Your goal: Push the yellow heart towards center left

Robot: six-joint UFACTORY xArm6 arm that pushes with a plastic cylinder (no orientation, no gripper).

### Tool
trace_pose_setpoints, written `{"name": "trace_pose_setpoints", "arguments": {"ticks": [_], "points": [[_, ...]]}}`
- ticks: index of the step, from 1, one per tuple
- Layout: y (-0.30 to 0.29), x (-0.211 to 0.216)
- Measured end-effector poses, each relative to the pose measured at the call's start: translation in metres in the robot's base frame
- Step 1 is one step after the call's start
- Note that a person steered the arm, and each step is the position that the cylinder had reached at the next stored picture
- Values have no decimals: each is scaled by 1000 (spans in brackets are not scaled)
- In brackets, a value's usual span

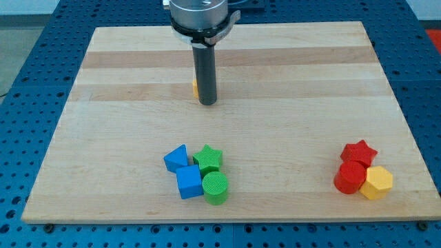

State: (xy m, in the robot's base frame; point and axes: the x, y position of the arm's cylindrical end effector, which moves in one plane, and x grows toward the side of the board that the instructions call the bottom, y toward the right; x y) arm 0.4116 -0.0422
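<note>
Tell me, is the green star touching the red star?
No, the green star sits with the blue blocks near the view's bottom middle, while the red star is far off at the view's right.

The pale board looks like smooth matt wood with visible grain, the ridged green cylinder like matt plastic, and the perforated blue table like painted metal.

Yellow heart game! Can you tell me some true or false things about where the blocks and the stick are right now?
1. The yellow heart peeks out at the left of the rod, mostly hidden. True.
2. My tip touches the green star. False: it is far above it in the view.
3. The red star sits at the view's right. True.
4. The yellow hexagon is beside the blue cube. False: it is beside the red blocks.
</note>
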Motion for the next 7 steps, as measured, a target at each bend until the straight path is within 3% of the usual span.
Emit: {"name": "trace_pose_setpoints", "arguments": {"ticks": [1,2,4,7], "points": [[47,6],[73,-19],[57,-60],[-1,-46]]}}
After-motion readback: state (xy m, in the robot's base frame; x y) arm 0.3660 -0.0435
